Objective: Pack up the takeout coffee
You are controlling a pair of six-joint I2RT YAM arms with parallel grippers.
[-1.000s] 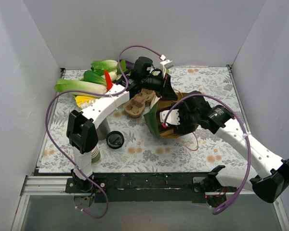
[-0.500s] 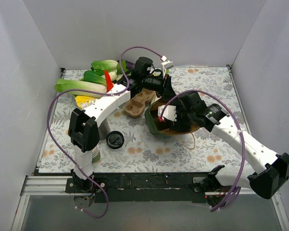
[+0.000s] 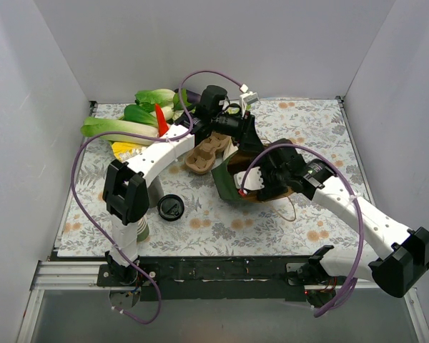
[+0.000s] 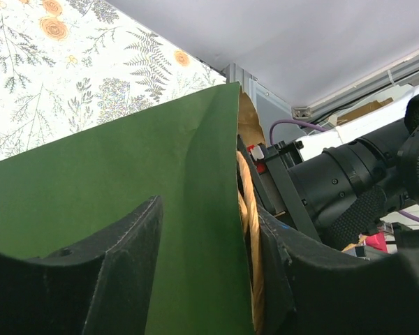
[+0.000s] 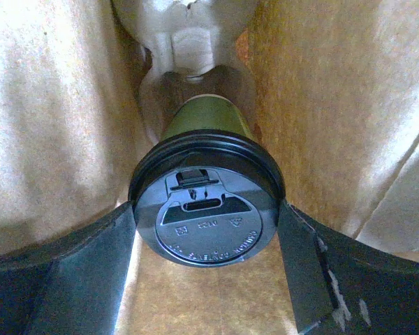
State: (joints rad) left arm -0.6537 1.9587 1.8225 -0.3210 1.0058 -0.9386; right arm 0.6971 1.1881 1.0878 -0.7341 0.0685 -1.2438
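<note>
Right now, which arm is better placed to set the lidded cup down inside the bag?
Right. The right pincer is shut on the dark green paper cup with the round black plastic lid, already between the green paper bag's brown inner walls. The left pincer straddles that bag's edge.

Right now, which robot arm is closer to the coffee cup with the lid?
Right. The right arm grips the coffee cup at its lid with its jaws, inside the bag. The left arm only straddles the bag's green wall with its open jaws.

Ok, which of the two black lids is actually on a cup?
The lid in the right end effector, capping the green cup inside the paper bag; the other lid lies loose on the table.
</note>
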